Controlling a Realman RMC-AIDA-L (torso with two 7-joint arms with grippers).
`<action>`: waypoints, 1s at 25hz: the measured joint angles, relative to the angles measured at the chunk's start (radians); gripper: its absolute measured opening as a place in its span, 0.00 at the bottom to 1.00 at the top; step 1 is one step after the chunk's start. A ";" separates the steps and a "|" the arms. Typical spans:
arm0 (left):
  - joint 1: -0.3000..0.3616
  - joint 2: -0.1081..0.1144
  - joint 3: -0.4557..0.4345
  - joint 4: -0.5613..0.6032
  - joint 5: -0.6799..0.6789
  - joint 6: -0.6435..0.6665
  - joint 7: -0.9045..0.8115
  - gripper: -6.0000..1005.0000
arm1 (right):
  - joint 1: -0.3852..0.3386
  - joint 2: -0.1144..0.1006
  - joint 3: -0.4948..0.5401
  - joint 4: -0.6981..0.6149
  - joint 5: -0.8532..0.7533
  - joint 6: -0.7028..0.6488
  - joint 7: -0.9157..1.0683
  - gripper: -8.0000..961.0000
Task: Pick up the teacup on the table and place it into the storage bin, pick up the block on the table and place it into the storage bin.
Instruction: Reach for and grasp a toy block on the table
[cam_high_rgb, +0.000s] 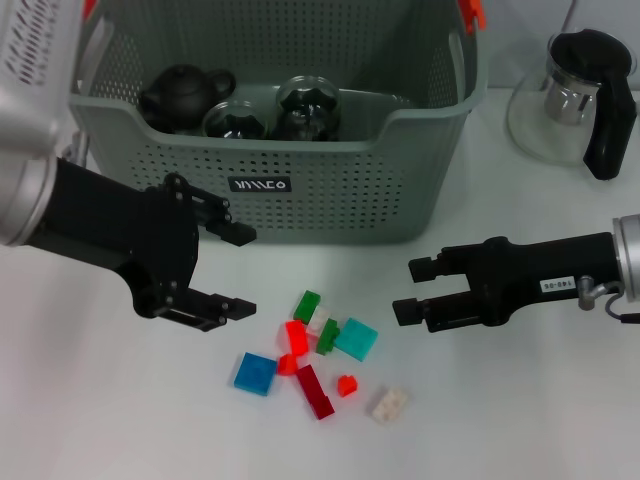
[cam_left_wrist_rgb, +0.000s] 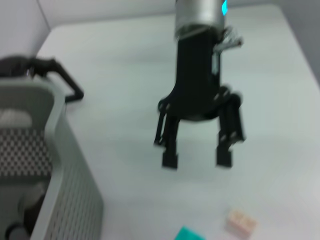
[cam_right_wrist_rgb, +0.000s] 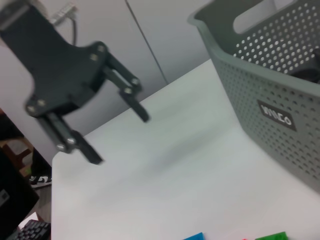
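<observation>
The storage bin (cam_high_rgb: 300, 190) carries a black label (cam_high_rgb: 259, 184) with stylised, unreadable white lettering.

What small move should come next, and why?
Probably the left gripper should lower onto one block, perhaps the blue block nearest it. Both grippers are open and empty, the right gripper too; teaware already sits in the bin; blocks remain on the table.

Lab-like room: bare white table (cam_high_rgb: 120, 420)
</observation>
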 joint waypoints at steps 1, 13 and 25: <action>-0.001 0.000 0.019 -0.037 0.043 -0.039 0.014 0.68 | 0.003 0.003 -0.001 0.003 0.000 0.000 0.000 0.86; -0.004 -0.004 0.232 -0.131 0.240 -0.219 0.029 0.82 | 0.014 0.005 -0.002 0.003 0.000 -0.004 0.015 0.86; -0.021 -0.007 0.465 -0.183 0.352 -0.264 0.044 0.87 | 0.015 0.005 0.004 0.013 0.003 0.001 0.016 0.86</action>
